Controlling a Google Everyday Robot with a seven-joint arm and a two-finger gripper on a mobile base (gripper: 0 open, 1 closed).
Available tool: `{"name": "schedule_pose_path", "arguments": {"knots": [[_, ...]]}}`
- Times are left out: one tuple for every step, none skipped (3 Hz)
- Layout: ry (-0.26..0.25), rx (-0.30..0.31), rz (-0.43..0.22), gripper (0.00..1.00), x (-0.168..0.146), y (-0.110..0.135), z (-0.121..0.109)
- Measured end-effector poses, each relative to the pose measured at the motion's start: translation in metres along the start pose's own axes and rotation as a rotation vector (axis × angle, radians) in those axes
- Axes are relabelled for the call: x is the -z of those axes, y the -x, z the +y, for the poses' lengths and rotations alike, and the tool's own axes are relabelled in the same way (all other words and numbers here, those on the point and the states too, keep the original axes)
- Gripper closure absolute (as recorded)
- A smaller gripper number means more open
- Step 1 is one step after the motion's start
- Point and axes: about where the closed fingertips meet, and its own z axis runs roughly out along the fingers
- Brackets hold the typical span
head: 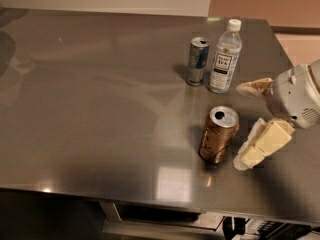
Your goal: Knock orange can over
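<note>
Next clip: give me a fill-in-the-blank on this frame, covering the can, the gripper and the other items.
1. The orange can stands ____ on the table.
2. The open gripper is beside the can, at the view's ____ edge.
3. The clear bottle has a cap coloured ____.
Missing words: upright; right; white.
</note>
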Motion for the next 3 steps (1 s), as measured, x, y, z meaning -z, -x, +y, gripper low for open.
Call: {"name": "schedule_pose_path", "arguments": {"knots": [[0.011,-0.015,-0.058,0.00,-0.015,0.002,0.005],[0.011,-0.026,-0.094,0.18,-0.025,0.006,0.007],[0.009,-0.040,-0.116,0.41,-0.028,0.010,0.007]]}}
